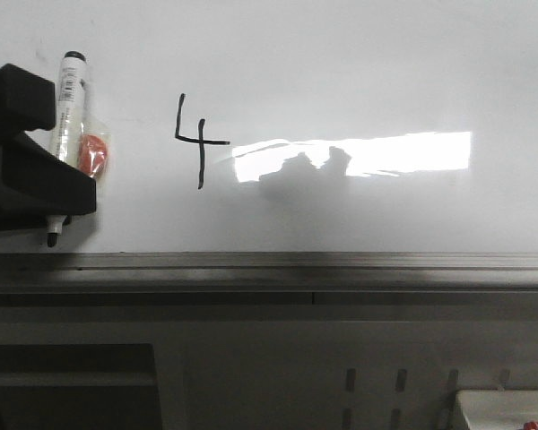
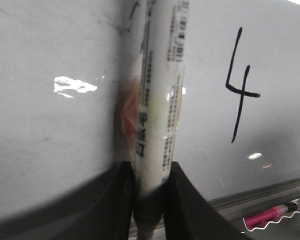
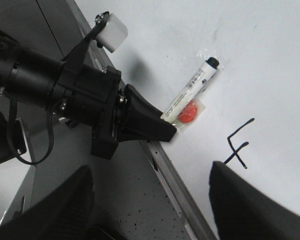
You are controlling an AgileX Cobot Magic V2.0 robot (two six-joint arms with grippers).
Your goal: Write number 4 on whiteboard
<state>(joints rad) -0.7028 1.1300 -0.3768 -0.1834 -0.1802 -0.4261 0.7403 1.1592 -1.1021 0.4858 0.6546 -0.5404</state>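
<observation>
The number 4 (image 1: 197, 139) stands in thin black strokes on the whiteboard (image 1: 359, 72), left of the bright light reflection. It also shows in the left wrist view (image 2: 240, 85) and the right wrist view (image 3: 238, 145). My left gripper (image 1: 58, 152) is at the board's left, shut on a white marker (image 1: 69, 107) whose black tip (image 1: 53, 238) points toward the near rail. An orange disc in clear wrap (image 1: 94, 154) clings to the marker. My right gripper (image 3: 150, 210) is open and empty above the board's rail, and out of the front view.
A grey metal rail (image 1: 296, 262) runs along the board's near edge, with a grey table surface (image 3: 135, 200) beyond it. A pink marker (image 2: 270, 215) lies in a wavy-edged tray off the board. A white container (image 1: 507, 408) sits at front right.
</observation>
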